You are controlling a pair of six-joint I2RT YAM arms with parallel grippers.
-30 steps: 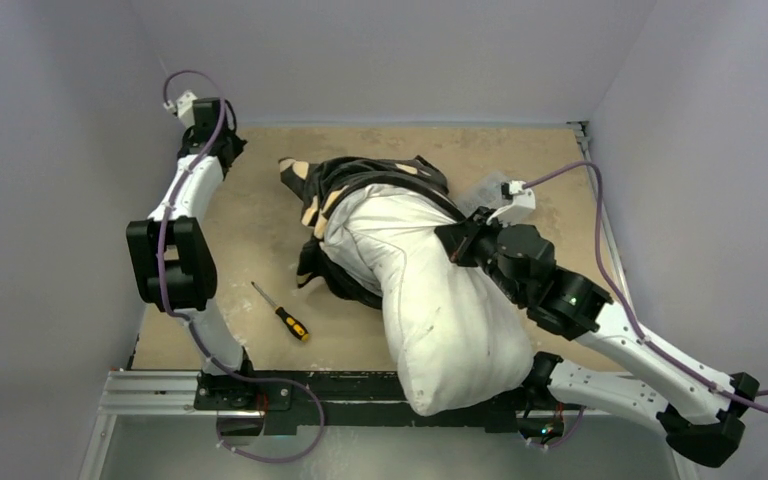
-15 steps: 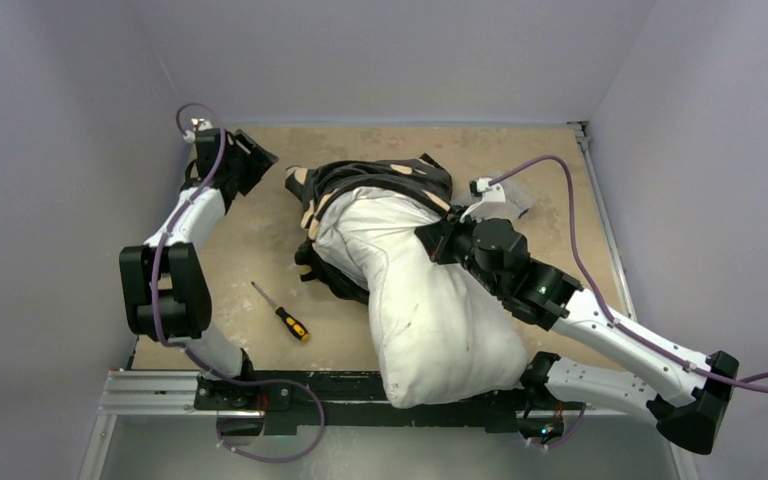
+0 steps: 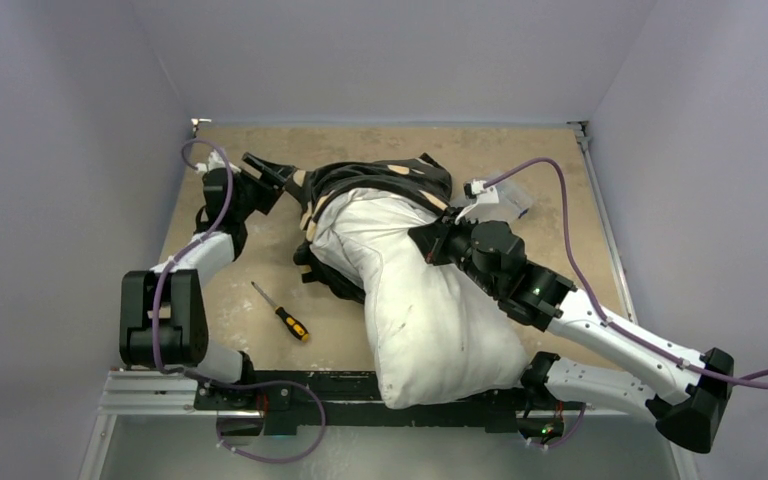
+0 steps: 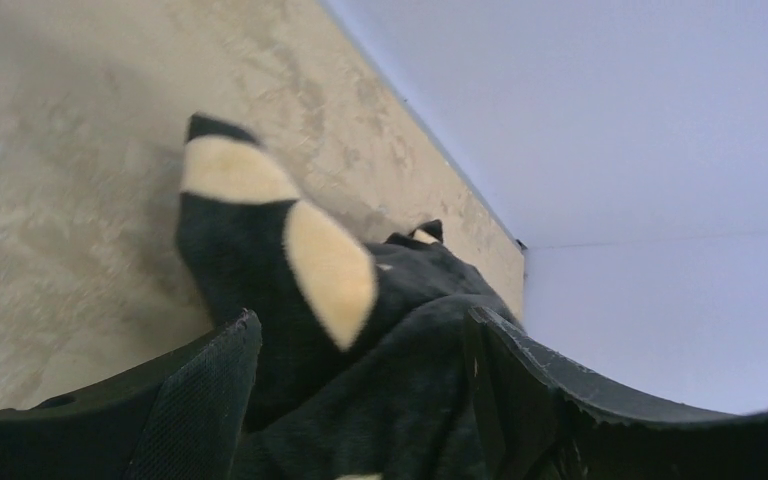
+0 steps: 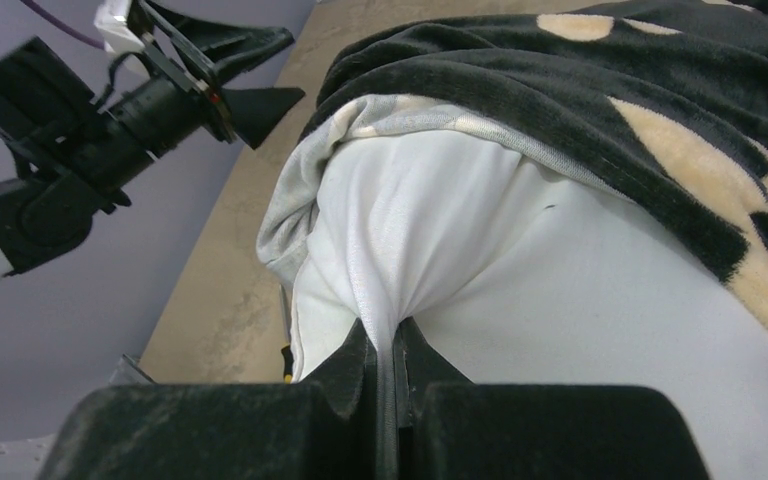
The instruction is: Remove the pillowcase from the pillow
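The white pillow (image 3: 430, 300) lies slantwise across the table, its near end over the front rail. The black pillowcase (image 3: 380, 178) with tan motifs is bunched round its far end, grey lining showing at the rim. My left gripper (image 3: 278, 178) is open at the pillowcase's left corner. In the left wrist view the black plush (image 4: 260, 260) lies between the spread fingers (image 4: 210, 390). My right gripper (image 5: 388, 345) is shut on a pinched fold of the pillow (image 5: 560, 300) just below the pillowcase (image 5: 580, 90).
A screwdriver (image 3: 282, 313) with a yellow and black handle lies on the tan tabletop left of the pillow. Walls close in the table on the left, back and right. The metal rail (image 3: 160, 385) runs along the front edge.
My left gripper has opened and swung from the far left corner to the pillowcase's left corner. The right gripper and the pillow have shifted a little to the left.
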